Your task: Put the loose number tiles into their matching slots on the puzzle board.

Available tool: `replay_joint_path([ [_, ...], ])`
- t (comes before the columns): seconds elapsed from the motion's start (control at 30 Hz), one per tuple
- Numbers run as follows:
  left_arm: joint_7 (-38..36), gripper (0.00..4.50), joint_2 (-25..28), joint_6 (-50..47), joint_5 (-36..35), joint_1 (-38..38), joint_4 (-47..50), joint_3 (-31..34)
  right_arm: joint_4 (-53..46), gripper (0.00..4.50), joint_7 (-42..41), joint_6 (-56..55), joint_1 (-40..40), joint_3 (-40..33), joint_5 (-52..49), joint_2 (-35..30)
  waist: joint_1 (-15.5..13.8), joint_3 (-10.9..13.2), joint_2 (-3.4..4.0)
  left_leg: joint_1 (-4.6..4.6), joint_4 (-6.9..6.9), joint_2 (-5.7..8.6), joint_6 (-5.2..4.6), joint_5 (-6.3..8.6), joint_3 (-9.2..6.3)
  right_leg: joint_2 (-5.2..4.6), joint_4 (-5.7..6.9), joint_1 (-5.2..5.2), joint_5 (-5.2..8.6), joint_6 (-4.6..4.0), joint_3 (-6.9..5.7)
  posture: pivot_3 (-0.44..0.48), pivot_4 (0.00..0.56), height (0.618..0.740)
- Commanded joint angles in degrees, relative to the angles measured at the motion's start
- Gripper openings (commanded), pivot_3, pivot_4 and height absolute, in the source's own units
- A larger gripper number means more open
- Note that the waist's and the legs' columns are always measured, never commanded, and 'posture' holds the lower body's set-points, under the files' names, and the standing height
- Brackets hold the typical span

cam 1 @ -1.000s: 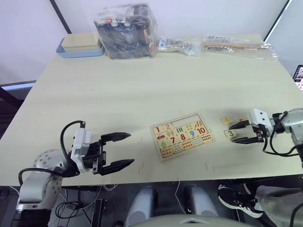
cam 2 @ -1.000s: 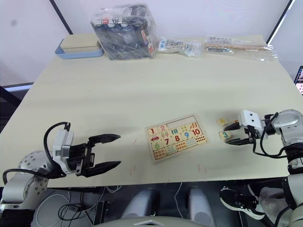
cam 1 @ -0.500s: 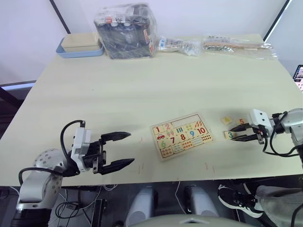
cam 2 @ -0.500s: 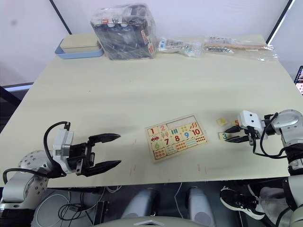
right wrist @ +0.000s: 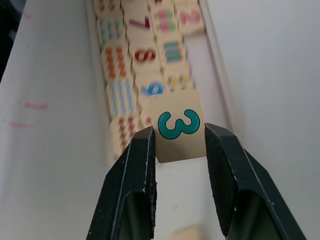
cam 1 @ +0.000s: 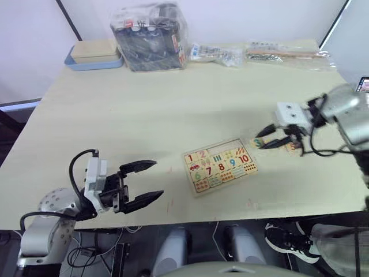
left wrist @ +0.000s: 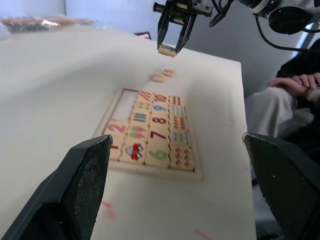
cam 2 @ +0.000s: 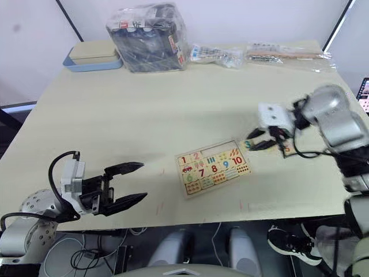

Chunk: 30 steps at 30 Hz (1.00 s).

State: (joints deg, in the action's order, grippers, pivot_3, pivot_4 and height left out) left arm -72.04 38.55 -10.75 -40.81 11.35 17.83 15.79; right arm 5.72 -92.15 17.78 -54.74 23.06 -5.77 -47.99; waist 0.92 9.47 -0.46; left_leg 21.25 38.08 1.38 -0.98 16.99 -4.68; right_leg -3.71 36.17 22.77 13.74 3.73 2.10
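Right end effector (right wrist: 179,137) pinches tile 3 (right wrist: 178,128) between both black fingers, teal digit facing the wrist camera, tile lifted off the counter (cam 1: 173,104) and held just past the puzzle board's right end, above and beside the empty slot row. Left end effector (cam 1: 143,182) hovers low near the counter's front-left edge, fingers spread wide, nothing between them, well apart from the board.

Counter: pale wood, large. Back edge carries a plastic-wrapped dark box (cam 1: 150,36), a blue tray (cam 1: 92,57) with a tan box at the back-left corner, and clear plastic bags (cam 1: 285,52) along the back right.

Puzzle board (cam 1: 220,165) lies flat, slightly rotated, in the front-centre of the counter; number tiles 1, 2, 6, 7, 8, 9, 10 and picture tiles seated. Matching slots (cam 1: 225,146) along its far edge look bare. Two more loose tiles (left wrist: 163,75) lie on the counter beyond the board's right end, close together, below the right end effector; one shows an orange 5.
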Motion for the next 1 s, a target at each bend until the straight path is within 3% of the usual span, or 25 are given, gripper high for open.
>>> replay_joint_path([
  [0.03,1.57,4.5,-0.67,0.51,-2.13,1.84,3.05,3.1,-3.05,0.85,-0.35,5.35,-4.78,5.19,0.87,0.72,-0.36,-0.01,-0.02,0.04,-0.01,0.01,0.01,0.0,-0.07,-0.02,-0.05,-0.01,0.0,0.0,-0.09,0.0,0.15,0.74],
  [0.27,5.29,4.5,-2.43,2.79,-0.49,5.87,5.66,4.73,4.01,0.85,0.33,5.54,-13.95,15.25,7.46,10.63,-0.19,-0.06,-0.1,0.64,0.05,0.08,0.26,-0.15,-0.14,-0.41,-0.23,0.44,-0.11,-0.07,-0.84,0.0,0.15,0.74],
  [0.57,6.04,4.5,-2.67,2.06,-2.56,7.19,5.8,6.51,17.2,0.85,2.32,0.63,-16.52,19.73,16.54,20.83,0.03,-0.09,-0.15,0.61,0.03,0.11,0.32,-0.18,-0.18,-0.31,-0.2,0.45,-0.13,-0.11,-1.07,0.0,0.15,0.74],
  [1.0,6.11,4.5,-2.56,2.56,-2.16,7.95,6.21,6.47,18.95,0.85,2.33,3.32,-14.5,18.31,20.14,23.26,0.05,-0.09,-0.14,0.59,0.04,0.13,0.35,-0.21,-0.19,-0.21,-0.12,0.46,-0.13,-0.12,-1.19,0.0,0.15,0.74],
])
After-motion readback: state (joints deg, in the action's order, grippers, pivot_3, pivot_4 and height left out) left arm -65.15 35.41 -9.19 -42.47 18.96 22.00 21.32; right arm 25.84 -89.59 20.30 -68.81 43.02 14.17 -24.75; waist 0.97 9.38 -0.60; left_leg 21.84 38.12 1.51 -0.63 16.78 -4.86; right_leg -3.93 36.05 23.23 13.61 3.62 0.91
